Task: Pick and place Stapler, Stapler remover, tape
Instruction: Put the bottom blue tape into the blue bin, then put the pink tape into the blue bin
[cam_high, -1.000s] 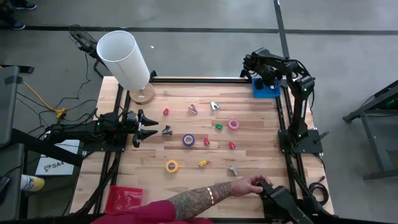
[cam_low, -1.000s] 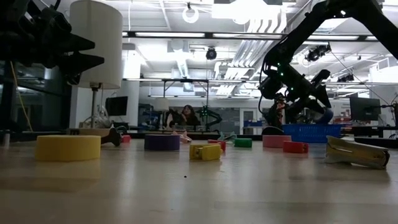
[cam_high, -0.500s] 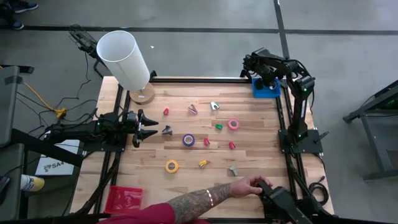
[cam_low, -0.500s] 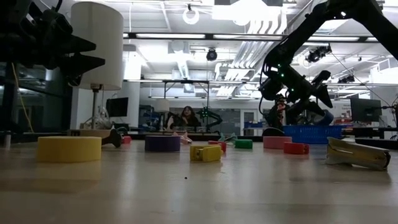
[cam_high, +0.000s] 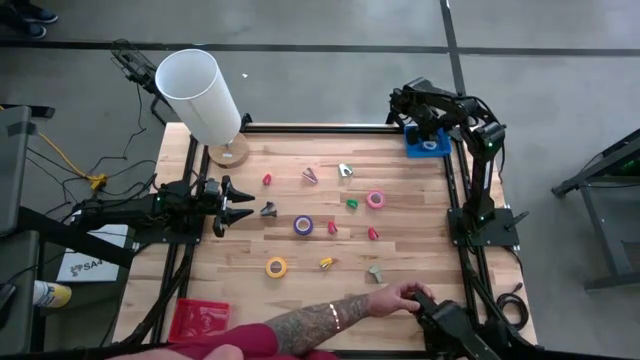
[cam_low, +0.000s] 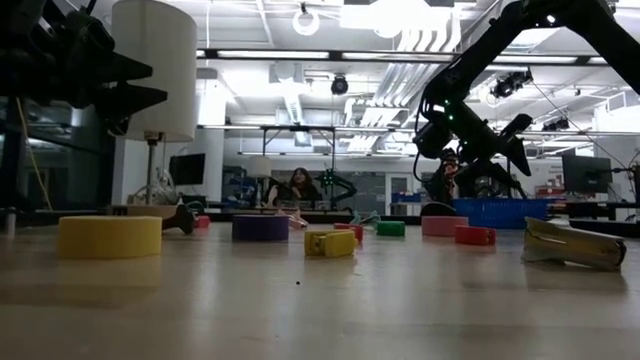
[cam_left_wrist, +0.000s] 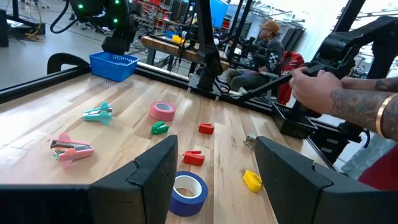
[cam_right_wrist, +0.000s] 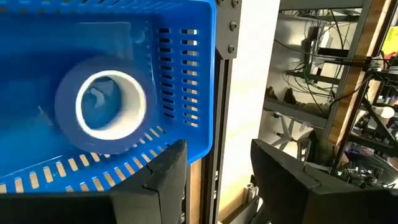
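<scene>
My right gripper (cam_high: 425, 128) hangs open above the blue basket (cam_high: 428, 146) at the table's far right corner, touching nothing. A blue tape roll (cam_right_wrist: 102, 102) lies inside the basket below the fingers. On the table lie the pink roll (cam_high: 375, 199), the purple roll (cam_high: 303, 225) and the yellow roll (cam_high: 276, 267). Small red, green and yellow staplers, such as the yellow one (cam_high: 326, 263), and staple removers, such as the pink one (cam_high: 310, 176), lie scattered among them. My left gripper (cam_high: 235, 205) waits open and level at the left edge.
A lamp with a white shade (cam_high: 200, 95) stands at the far left on a round base (cam_high: 230, 152). A person's tattooed arm and hand (cam_high: 395, 298) reach over the near right edge. A red object (cam_high: 200, 318) sits at the near left corner.
My right gripper has opened wider above the basket and rolled slightly. The blue roll that hung under it in the low view is gone from there and lies in the basket.
</scene>
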